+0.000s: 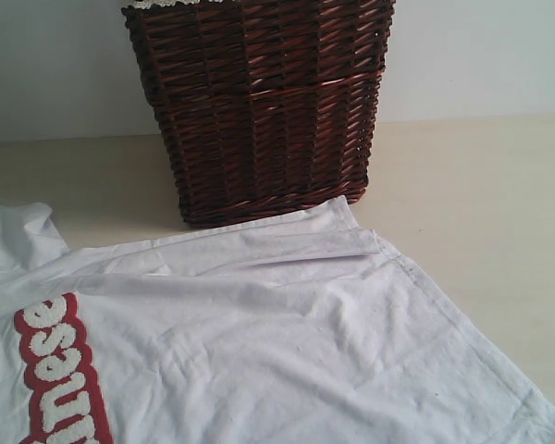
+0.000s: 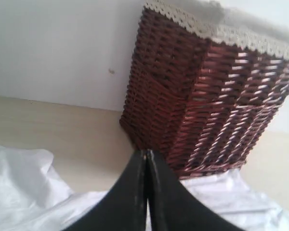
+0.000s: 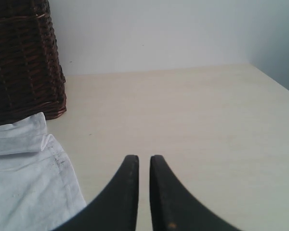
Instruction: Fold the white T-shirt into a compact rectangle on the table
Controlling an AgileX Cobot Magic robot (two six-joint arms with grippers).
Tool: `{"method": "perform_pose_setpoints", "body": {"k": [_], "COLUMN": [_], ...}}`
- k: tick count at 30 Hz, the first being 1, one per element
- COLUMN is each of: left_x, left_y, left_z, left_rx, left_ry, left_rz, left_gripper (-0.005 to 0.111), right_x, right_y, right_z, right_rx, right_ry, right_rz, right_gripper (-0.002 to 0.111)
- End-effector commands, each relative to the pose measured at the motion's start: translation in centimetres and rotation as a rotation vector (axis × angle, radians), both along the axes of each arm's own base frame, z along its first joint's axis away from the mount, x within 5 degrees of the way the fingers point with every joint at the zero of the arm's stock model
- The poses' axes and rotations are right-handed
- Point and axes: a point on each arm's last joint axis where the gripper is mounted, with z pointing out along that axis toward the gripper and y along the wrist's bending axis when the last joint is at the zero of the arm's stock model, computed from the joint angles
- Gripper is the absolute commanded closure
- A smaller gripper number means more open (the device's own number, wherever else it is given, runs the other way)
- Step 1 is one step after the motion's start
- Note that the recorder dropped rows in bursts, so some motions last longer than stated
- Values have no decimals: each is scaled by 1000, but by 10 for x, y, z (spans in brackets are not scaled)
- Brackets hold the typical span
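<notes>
The left tool (image 2: 147, 155) had its two dark fingers pressed tight together, tip to tip, with nothing seen between them. The white T-shirt (image 2: 24, 183) lay crumpled below this tool and spread out to either side of it. Just ahead of its tips stood the foot of a dark wicker basket (image 2: 202, 110), whose rim carried a white lace trim (image 2: 221, 31).

The right tool (image 3: 143, 161) hung with its fingers a narrow slit apart and held nothing. Bare table (image 3: 192, 125) showed through the slit and stretched ahead of it. The shirt's hemmed corner lay flat off to one side of this tool, the same side as the basket, and clear of its fingers.

In the exterior view neither tool showed. The shirt was spread open on the table in front of the basket, with one edge reaching the basket's base. A red band (image 1: 60, 370) with fuzzy white letters ran across its chest.
</notes>
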Motion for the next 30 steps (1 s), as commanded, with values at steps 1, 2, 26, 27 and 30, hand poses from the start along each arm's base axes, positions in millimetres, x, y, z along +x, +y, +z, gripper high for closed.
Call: {"method": "perform_pose_setpoints", "body": {"k": [1,2,26,27,30], "left_x": [-2,-2,-48,-48,-48], "left_y": [-1,-1,13,14,15], "left_z": [-7,-7,-81,-81,-80], "left_rx": [126,141,186,186,219], "left_ry": [16,17,146,145,132], "left_rz": [-24,-30,116,128,142], "left_gripper": [107,107,107,107,107], "right_x": [0,0,0,0,0], "right_y": [0,0,0,0,0], "right_z": [-1,-1,-1,-1,-1], "right_rx": [-11,-11,-7,-7,-7], "right_ry": [-6,-6,-7,-7,-7], "right_rz": [-5,-5,-5,-5,-5], "right_gripper": [97,97,97,97,97]}}
